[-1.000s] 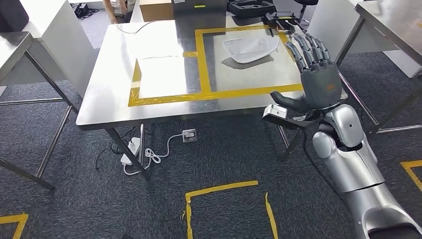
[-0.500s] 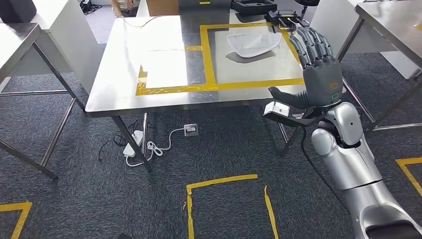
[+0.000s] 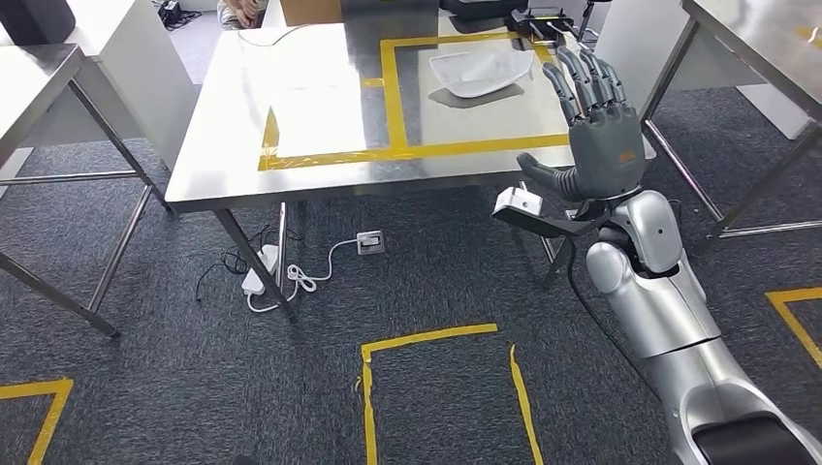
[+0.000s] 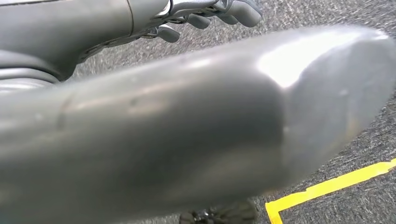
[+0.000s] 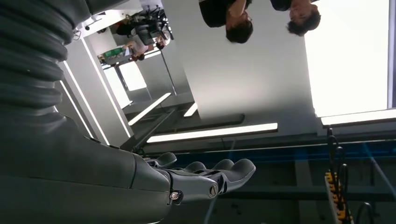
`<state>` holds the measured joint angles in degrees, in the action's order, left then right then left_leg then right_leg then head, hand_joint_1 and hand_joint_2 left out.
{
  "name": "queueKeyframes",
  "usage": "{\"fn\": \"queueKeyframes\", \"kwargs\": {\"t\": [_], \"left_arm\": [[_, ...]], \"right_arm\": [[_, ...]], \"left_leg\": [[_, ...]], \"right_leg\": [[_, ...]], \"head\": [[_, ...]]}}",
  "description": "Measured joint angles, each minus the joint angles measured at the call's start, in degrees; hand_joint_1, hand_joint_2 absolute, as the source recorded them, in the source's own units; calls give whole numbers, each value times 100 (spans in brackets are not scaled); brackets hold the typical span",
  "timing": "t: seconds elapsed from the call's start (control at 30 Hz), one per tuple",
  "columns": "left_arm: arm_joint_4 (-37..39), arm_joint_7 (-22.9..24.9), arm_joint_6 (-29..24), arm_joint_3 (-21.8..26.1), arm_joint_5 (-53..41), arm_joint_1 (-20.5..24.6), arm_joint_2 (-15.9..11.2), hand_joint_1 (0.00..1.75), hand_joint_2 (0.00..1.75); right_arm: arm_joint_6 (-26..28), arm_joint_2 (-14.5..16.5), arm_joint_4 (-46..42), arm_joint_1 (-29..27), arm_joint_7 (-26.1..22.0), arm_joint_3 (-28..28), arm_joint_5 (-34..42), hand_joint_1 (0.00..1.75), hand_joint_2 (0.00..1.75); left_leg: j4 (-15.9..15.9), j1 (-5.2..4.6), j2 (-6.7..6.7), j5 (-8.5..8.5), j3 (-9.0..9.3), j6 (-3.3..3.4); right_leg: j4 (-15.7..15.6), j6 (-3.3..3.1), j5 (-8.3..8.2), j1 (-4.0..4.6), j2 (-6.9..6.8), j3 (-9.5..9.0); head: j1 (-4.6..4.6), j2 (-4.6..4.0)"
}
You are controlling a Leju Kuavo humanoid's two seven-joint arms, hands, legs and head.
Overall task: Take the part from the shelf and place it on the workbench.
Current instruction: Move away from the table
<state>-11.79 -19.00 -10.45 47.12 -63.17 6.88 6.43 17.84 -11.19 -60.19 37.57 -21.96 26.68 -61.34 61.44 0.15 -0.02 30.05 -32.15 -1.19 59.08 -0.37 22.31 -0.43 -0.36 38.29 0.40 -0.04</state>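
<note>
A white curved part (image 3: 480, 73) lies on the steel workbench (image 3: 310, 174), inside the right-hand square of yellow tape. My right hand (image 3: 599, 145) is raised in front of the bench's near right corner, palm forward, fingers straight and apart, holding nothing. It stands nearer to me than the part and is not touching it. In the right wrist view the right hand's fingers (image 5: 210, 175) stretch out with nothing in them. My left hand (image 4: 219, 11) hangs low over the carpet, its fingers loosely bent and empty.
Steel tables flank the workbench at left (image 3: 39, 68) and right (image 3: 756, 39). A power strip with white cables (image 3: 281, 276) lies on the carpet under the bench. Yellow floor tape (image 3: 436, 339) marks a square in front of me. Black cases (image 3: 543, 15) sit at the bench's far edge.
The whole picture has shifted, so the camera moved: the workbench now sits higher and further left in the picture. My right hand stays raised and empty. The part has not moved on the bench.
</note>
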Motion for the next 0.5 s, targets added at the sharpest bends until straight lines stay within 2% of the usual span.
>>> {"fn": "queueKeyframes", "kwargs": {"t": [0.03, 0.13, 0.17, 0.2, 0.23, 0.3, 0.33, 0.37, 0.4, 0.47, 0.5], "left_arm": [[-1, -3, -1, 0, 0, 4, -2, 0, 0], [-1, -31, -2, 1, -1, 3, 2, 0, 0], [-2, -46, -2, 2, -2, 4, 3, 0, 0], [-3, -62, -2, 2, -4, 5, 5, 0, 0], [-4, -73, -2, 2, -6, 6, 4, 0, 0], [-4, -99, -2, 2, -11, -1, 3, 0, 0], [-4, -113, -2, 2, -15, -6, 4, 0, 0], [-3, -125, -2, 2, -19, -10, 5, 0, 0], [-2, -131, -2, 2, -22, -11, 5, 0, 0], [-1, -131, -2, 3, -23, -8, 8, 0, 0], [-1, -132, -2, 4, -24, -6, 8, 0, 0]], "right_arm": [[1, 1, 10, 15, 10, 4, -22, 0, 175], [-9, 5, 31, 49, 63, 24, -92, 0, 175], [-13, 4, 37, 55, 78, 31, -103, 0, 175], [-15, 0, 45, 65, 89, 36, -106, 0, 175], [-15, -3, 54, 74, 95, 40, -109, 0, 175], [-15, -5, 75, 78, 97, 57, -111, 0, 175], [-17, -5, 90, 72, 97, 67, -110, 0, 175], [-20, -5, 104, 68, 97, 77, -110, 0, 175], [-23, -5, 115, 72, 97, 84, -109, 0, 175], [-28, -5, 124, 104, 97, 90, -105, 0, 175], [-29, -4, 124, 127, 96, 91, -103, 0, 175]], "left_leg": [[-183, -18, -1, -25, 97, 36], [-262, -36, 6, -132, 65, 151], [-292, -26, 12, -196, 49, 194], [-322, -10, 21, -269, 20, 230], [-338, 1, 28, -330, -20, 255], [-332, 1, 32, -417, -145, 277], [-322, 0, 32, -450, -205, 275], [-308, 0, 32, -481, -259, 268], [-292, 0, 32, -507, -305, 259], [-254, -2, 32, -545, -365, 227], [-238, -8, 32, -558, -381, 203]], "right_leg": [[-2, 37, -32, -2, -4, 11], [-52, 160, -123, -24, -4, 20], [-5, 195, -66, -27, 5, 54], [150, 227, 79, -27, 14, 124], [429, 254, 302, -38, 22, 233], [1195, 305, 771, -46, 26, 483], [1460, 319, 895, -49, 26, 539], [1524, 324, 923, -50, 25, 486], [1346, 319, 861, -50, 25, 311], [568, 270, 675, -44, 22, -246], [237, 226, 615, -29, 23, -454]], "head": [[4, 0], [5, 0], [9, 0], [15, 0], [20, 0], [29, 0], [29, 0], [30, 0], [30, 0], [27, 0], [28, 0]]}}
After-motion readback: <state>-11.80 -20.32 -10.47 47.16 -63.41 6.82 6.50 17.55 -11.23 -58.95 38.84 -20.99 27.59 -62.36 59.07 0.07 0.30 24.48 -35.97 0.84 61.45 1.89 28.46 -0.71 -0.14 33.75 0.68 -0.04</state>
